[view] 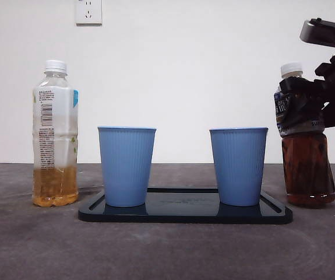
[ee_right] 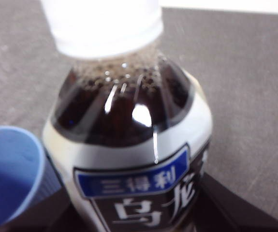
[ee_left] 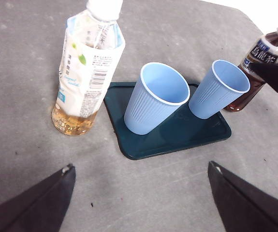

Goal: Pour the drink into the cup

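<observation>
Two blue cups [view: 126,166] [view: 238,166] stand empty and upright on a dark tray [view: 184,214]. To the right of the tray is a dark tea bottle [view: 307,169] with a white cap, standing on the table. My right gripper [view: 313,102] is opening around its labelled upper body; in the right wrist view the bottle [ee_right: 129,121] fills the space between the jaws, with one cup [ee_right: 8,174] beside it. A capped bottle of pale tea [view: 55,140], about a quarter full, stands left of the tray. My left gripper [ee_left: 141,166] hangs open above the table, short of the tray [ee_left: 177,137].
The table is grey. A white wall with a socket [view: 88,10] runs behind it. The pale bottle [ee_left: 88,72] stands close to the tray's left end.
</observation>
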Available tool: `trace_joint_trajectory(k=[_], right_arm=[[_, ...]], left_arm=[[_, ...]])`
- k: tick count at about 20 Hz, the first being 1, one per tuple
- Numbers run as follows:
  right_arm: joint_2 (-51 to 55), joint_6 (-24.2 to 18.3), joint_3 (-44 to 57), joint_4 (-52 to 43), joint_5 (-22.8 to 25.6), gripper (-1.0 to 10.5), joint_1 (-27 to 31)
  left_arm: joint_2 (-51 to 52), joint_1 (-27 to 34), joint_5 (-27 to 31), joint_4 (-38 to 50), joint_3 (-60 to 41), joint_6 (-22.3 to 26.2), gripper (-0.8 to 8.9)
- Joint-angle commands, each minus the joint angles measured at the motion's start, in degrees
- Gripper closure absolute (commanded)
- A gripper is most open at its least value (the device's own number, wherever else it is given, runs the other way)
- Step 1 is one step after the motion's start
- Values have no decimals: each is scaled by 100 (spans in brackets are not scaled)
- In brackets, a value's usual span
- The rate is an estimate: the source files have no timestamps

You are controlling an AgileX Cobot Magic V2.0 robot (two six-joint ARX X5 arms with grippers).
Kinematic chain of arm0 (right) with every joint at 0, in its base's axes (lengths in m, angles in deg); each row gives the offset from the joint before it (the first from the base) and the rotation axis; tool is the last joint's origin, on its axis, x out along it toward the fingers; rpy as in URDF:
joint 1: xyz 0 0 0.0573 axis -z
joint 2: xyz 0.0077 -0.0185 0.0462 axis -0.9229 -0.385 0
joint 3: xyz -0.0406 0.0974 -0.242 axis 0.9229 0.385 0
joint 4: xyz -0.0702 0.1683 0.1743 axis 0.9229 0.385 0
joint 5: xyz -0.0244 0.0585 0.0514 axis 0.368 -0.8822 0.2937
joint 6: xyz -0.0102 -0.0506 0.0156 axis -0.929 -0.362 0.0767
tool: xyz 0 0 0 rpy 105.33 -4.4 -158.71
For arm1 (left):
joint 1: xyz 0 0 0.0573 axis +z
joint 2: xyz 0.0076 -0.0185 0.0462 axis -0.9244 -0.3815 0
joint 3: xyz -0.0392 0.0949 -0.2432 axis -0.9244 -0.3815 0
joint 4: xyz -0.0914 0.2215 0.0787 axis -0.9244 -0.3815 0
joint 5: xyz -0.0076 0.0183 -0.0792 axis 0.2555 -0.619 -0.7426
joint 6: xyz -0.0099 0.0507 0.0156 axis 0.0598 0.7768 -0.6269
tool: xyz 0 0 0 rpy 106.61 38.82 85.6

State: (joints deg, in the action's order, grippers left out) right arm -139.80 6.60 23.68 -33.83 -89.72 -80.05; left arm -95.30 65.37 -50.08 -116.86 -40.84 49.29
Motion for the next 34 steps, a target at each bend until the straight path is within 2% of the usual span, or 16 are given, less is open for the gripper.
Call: trace_joint_trajectory(k=[1, 9, 14, 21, 23, 26, 30, 32, 34], right_arm=[[-2, 52, -122, -367, -7, 700, -13], [4, 68, -122, -114, -4, 598, -15], [11, 83, -122, 212, 0, 508, -15], [363, 122, -122, 739, 87, 482, -15], [645, 129, -122, 1113, 162, 469, -13], [1174, 146, -122, 1849, 175, 469, -15], [2092, 391, -122, 3042, 81, 469, -26], [2588, 581, -125, 3679, -210, 469, -31], [3049, 697, -131, 4345, -704, 469, -31]], left_arm=[[-24, -13, 11, 44, 114, 116, 375], [-24, -13, 13, 52, 114, 173, 365], [-24, -13, 186, 83, 114, 258, 242], [-70, -13, 295, 245, 81, 313, 225], [-151, -13, 295, 385, 37, 308, 183], [-330, -20, 293, 549, -105, 306, 182], [-610, -103, 293, 1062, -409, 282, 144], [-828, -184, 295, 1464, -450, 260, 144], [-1128, -284, 297, 1899, -450, 280, 144]])
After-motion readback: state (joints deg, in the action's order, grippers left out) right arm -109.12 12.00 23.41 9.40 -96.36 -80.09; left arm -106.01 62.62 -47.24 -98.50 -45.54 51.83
